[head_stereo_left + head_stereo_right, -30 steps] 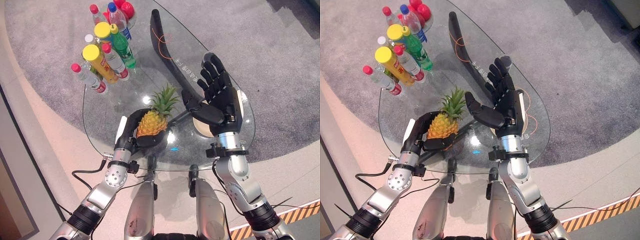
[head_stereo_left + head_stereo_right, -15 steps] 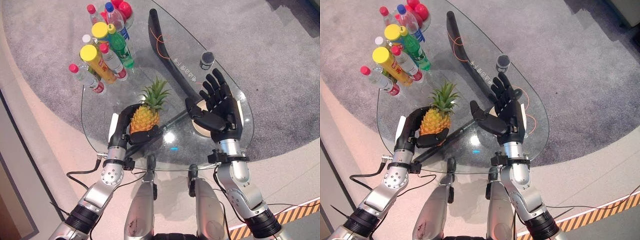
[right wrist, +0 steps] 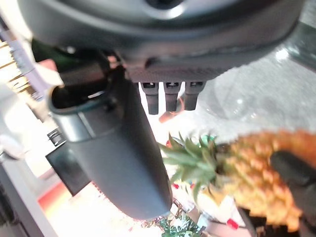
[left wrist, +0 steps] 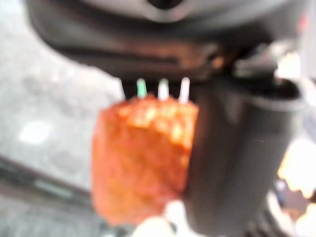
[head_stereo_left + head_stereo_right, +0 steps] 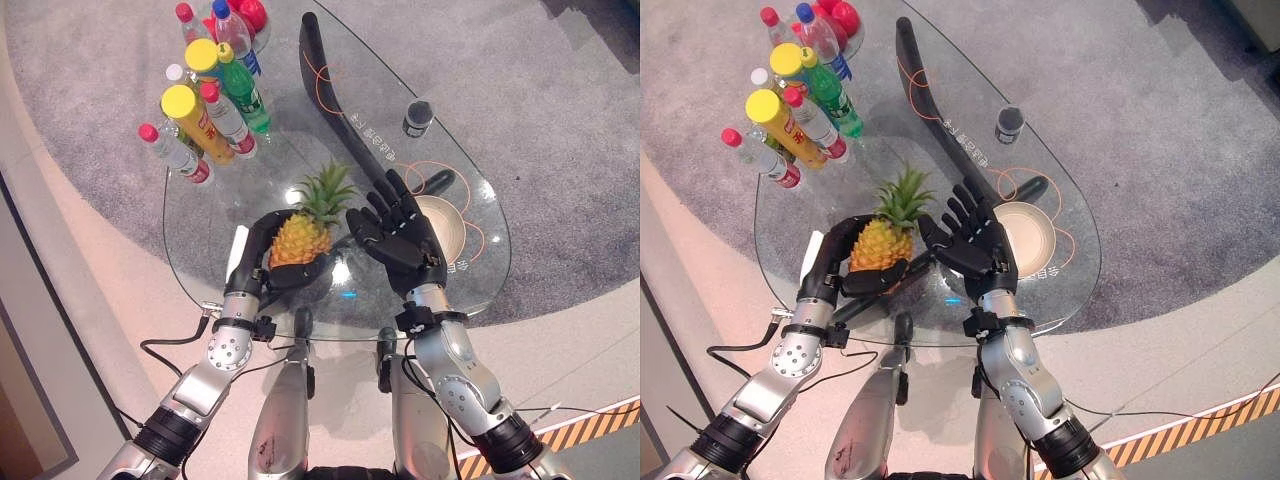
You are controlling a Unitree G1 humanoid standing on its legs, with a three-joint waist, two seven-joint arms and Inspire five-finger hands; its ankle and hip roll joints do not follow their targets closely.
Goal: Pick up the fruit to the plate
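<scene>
The left hand (image 5: 262,262) has its fingers and thumb curled round the pineapple (image 5: 300,238), holding it above the glass desk (image 5: 200,240). Just beside the fruit, the right hand (image 5: 402,238) is spread flat, palm facing left, fingers straight, holding nothing. The plate (image 5: 445,224) sits on the desk beside the right hand. Bottles (image 5: 205,95) stand at the far left.

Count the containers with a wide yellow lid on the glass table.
2. Both stand among the plastic bottles at the clear glass table's far left: one yellow-lidded container nearer the robot, the other right behind it.
</scene>
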